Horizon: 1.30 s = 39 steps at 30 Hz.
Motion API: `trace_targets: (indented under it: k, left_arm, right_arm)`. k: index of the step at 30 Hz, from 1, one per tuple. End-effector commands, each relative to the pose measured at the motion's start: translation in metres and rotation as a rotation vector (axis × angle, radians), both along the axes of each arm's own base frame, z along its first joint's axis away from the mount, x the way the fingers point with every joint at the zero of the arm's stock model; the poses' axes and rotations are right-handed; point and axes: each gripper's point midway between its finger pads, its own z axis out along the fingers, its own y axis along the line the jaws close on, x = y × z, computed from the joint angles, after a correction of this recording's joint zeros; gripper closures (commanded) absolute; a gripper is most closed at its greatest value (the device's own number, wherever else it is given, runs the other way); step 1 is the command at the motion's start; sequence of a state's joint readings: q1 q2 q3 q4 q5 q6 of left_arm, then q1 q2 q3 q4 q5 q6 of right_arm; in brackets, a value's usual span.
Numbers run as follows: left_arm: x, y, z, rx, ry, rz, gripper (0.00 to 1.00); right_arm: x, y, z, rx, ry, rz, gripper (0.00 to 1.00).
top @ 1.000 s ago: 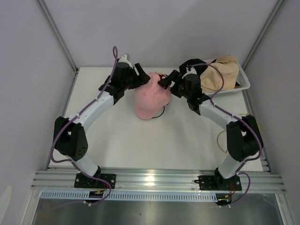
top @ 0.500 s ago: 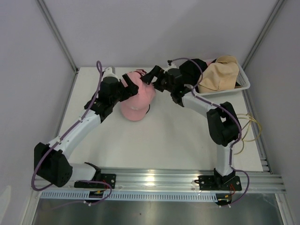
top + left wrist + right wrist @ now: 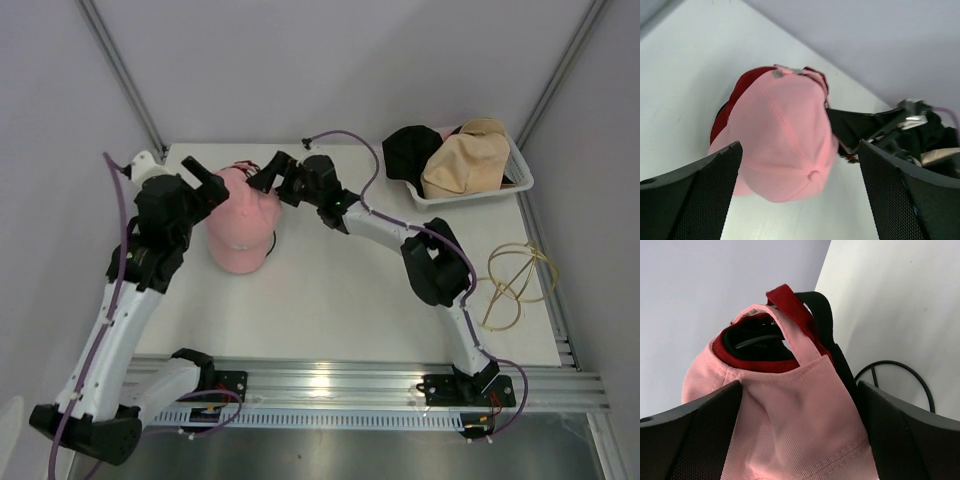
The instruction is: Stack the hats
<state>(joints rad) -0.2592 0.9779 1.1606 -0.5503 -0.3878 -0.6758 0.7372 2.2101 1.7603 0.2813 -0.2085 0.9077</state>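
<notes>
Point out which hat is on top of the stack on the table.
The pink baseball cap: it covers the red cap, whose edge peeks out beneath. The black hat and tan hat lie apart in the white basket.

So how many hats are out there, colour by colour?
Pink fabric baseball cap, on top of the pile: 1
Red fabric baseball cap, under the pink one: 1
Black soft hat, in the white plastic mesh basket: 1
Tan soft bucket hat, in the same basket: 1
Total in view: 4
</notes>
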Motion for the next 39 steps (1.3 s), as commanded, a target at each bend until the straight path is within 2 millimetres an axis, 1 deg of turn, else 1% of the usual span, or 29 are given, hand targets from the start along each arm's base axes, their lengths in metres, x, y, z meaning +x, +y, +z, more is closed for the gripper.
trace_targets:
  k: [1, 3, 4, 7, 11, 12, 13, 14, 15, 16, 17, 18, 19, 21, 22, 23, 25, 26, 27, 28, 29, 32, 33, 34, 35, 36, 37, 38, 39]
  left_arm:
    - [-0.033, 0.024, 0.028, 0.081, -0.024, 0.037, 0.01]
    - [-0.041, 0.025, 0.024, 0.096, -0.022, 0.027, 0.01]
    - [-0.046, 0.028, 0.022, 0.099, -0.032, 0.029, 0.0]
    - [-0.052, 0.034, 0.017, 0.122, -0.025, 0.04, 0.0]
    - [-0.058, 0.037, 0.022, 0.13, -0.047, 0.033, 0.0]
    - [-0.058, 0.036, 0.021, 0.131, -0.049, 0.027, 0.01]
    - [-0.059, 0.035, 0.021, 0.129, -0.051, 0.015, 0.0]
    - [-0.059, 0.034, 0.022, 0.129, -0.054, 0.009, 0.01]
    - [-0.059, 0.033, 0.023, 0.128, -0.058, 0.003, 0.01]
    - [-0.06, 0.031, 0.024, 0.124, -0.061, -0.01, 0.0]
    - [-0.06, 0.03, 0.025, 0.119, -0.064, -0.013, 0.0]
    - [-0.06, 0.029, 0.028, 0.116, -0.077, -0.02, 0.01]
    - [-0.06, 0.025, 0.03, 0.108, -0.085, -0.04, 0.0]
    - [-0.058, 0.021, 0.032, 0.101, -0.096, -0.057, 0.01]
    - [-0.057, 0.019, 0.034, 0.1, -0.098, -0.068, 0.01]
    - [-0.056, 0.016, 0.035, 0.101, -0.101, -0.088, 0.0]
    - [-0.053, 0.014, 0.036, 0.108, -0.097, -0.101, 0.0]
    - [-0.053, 0.013, 0.041, 0.116, -0.103, -0.113, 0.0]
    - [-0.052, 0.011, 0.044, 0.116, -0.109, -0.124, 0.01]
    - [-0.052, 0.009, 0.047, 0.115, -0.115, -0.136, 0.0]
    - [-0.053, 0.006, 0.051, 0.11, -0.118, -0.152, 0.01]
    - [-0.056, -0.018, 0.066, 0.081, -0.159, -0.286, 0.01]
    - [-0.061, -0.037, 0.076, 0.06, -0.189, -0.395, 0.01]
    - [-0.063, -0.049, 0.078, 0.058, -0.197, -0.473, 0.0]
    - [-0.061, -0.063, 0.081, 0.049, -0.218, -0.545, 0.01]
    - [-0.068, -0.087, 0.082, 0.026, -0.231, -0.674, 0.01]
    - [-0.07, -0.1, 0.081, 0.033, -0.237, -0.739, 0.01]
    - [-0.063, -0.114, 0.077, 0.041, -0.233, -0.793, 0.01]
    - [-0.07, -0.138, 0.077, 0.05, -0.233, -0.88, 0.01]
  right_arm:
    - [-0.025, 0.029, -0.036, -0.054, 0.127, -0.016, 0.0]
    - [-0.031, 0.038, -0.039, -0.021, 0.177, -0.069, 0.01]
    - [-0.044, 0.049, -0.038, -0.009, 0.19, -0.063, 0.01]
    - [-0.058, 0.068, -0.032, 0.044, 0.204, -0.09, 0.01]
    - [-0.065, 0.09, -0.021, 0.066, 0.177, -0.056, 0.0]
    - [-0.062, 0.097, -0.001, 0.075, 0.147, -0.038, 0.01]
    - [-0.062, 0.105, -0.014, 0.047, 0.152, -0.006, 0.0]
    - [-0.065, 0.111, -0.011, 0.035, 0.136, 0.038, 0.0]
    - [-0.062, 0.115, 0.017, 0.035, 0.102, 0.062, 0.0]
    - [-0.057, 0.117, -0.006, -0.046, 0.094, 0.077, 0.0]
    - [-0.054, 0.115, -0.002, -0.072, 0.076, 0.087, 0.01]
    - [-0.051, 0.107, -0.006, -0.129, 0.087, 0.081, 0.01]
    - [-0.046, 0.099, 0.01, -0.143, 0.045, 0.079, 0.01]
    - [-0.036, 0.077, 0.016, -0.182, 0.032, 0.034, 0.01]
    - [-0.03, 0.057, -0.01, -0.243, 0.066, 0.006, 0.01]
    - [-0.028, 0.039, 0.023, -0.233, 0.014, -0.025, 0.01]
    - [-0.016, 0.008, 0.034, -0.256, -0.004, -0.068, 0.01]
    - [-0.017, -0.004, 0.028, -0.297, -0.017, -0.056, 0.01]
    - [-0.021, -0.018, 0.055, -0.289, -0.051, -0.05, 0.01]
    - [-0.014, -0.033, 0.067, -0.29, -0.072, -0.05, 0.01]
    - [-0.019, -0.037, 0.084, -0.273, -0.103, -0.004, 0.01]
    - [-0.026, -0.079, 0.14, -0.325, -0.2, -0.009, 0.01]
    - [-0.034, -0.098, 0.171, -0.348, -0.283, -0.032, 0.01]
    - [-0.028, -0.122, 0.184, -0.385, -0.308, -0.102, 0.01]
    - [-0.032, -0.143, 0.187, -0.43, -0.301, -0.133, 0.01]
    - [-0.045, -0.172, 0.22, -0.433, -0.364, -0.176, 0.01]
    - [-0.045, -0.199, 0.228, -0.467, -0.369, -0.256, 0.0]
    - [-0.043, -0.235, 0.231, -0.501, -0.351, -0.335, 0.01]
    - [-0.046, -0.261, 0.218, -0.549, -0.312, -0.388, 0.01]
